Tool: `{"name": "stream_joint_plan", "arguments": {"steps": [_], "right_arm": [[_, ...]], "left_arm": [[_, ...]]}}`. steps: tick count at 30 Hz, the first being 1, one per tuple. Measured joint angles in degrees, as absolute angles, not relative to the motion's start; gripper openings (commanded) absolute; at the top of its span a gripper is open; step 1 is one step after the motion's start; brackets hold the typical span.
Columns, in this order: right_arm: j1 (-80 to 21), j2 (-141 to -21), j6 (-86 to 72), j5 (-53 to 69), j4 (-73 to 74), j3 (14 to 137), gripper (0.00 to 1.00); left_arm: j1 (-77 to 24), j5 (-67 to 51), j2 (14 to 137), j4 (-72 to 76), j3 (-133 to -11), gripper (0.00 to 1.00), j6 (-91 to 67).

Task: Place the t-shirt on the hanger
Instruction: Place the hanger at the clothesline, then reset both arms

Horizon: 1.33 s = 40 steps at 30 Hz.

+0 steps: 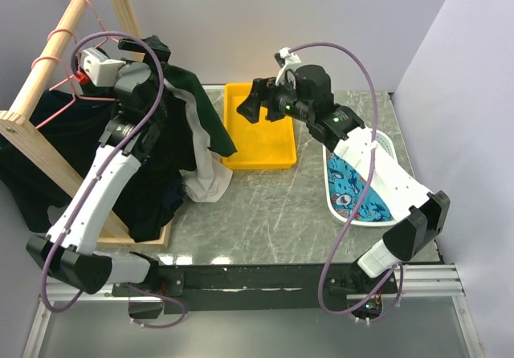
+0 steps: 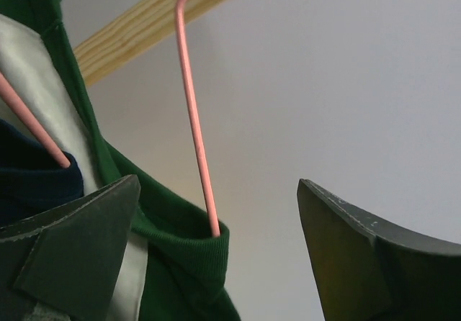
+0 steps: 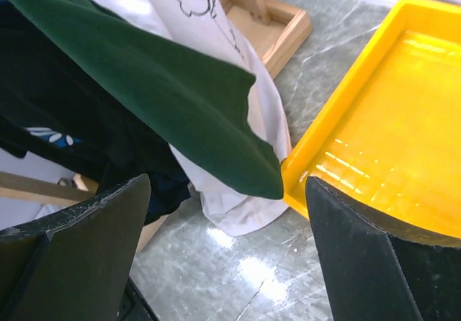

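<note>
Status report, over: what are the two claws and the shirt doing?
Left gripper open around hanger wire. Right gripper open, empty. T-shirt hangs with hanger inside its collar. Hem close to yellow tray.

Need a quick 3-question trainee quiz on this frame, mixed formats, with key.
1. True or false: the right gripper is shut on the t-shirt.
2. The tray beside the t-shirt is: A yellow, B blue, C red.
3. Fill in: the rail by the hook of the hanger is made of ___.
Key: 1 false, the right gripper is open and holds nothing; 2 A; 3 wood.
</note>
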<state>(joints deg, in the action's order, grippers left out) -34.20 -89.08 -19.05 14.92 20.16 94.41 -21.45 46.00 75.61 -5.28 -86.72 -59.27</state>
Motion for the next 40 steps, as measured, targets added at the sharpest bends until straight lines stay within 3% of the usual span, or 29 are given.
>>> {"name": "stream_joint_plan", "arguments": {"steps": [14, 25, 30, 40], "right_arm": [[-33.6, -82.6, -22.0, 8.3, 18.2, 87.0, 1.00], [-29.6, -68.6, -28.5, -2.5, 17.6, 74.0, 1.00], [-27.1, -59.1, -31.3, -6.2, 17.2, 63.8, 1.00], [-27.0, -52.6, -33.2, -7.0, 16.8, 52.2, 1.00]], "left_arm": [[-22.7, 28.5, 66.3, -13.4, -86.7, 0.96, -46.2], [-39.0, 20.4, 69.1, -18.5, -86.1, 0.96, -35.9], [-44.5, 17.0, 69.4, -16.9, -78.4, 0.96, -34.6], [-45.8, 14.4, 68.6, -15.5, -59.0, 0.96, -36.0]]}}
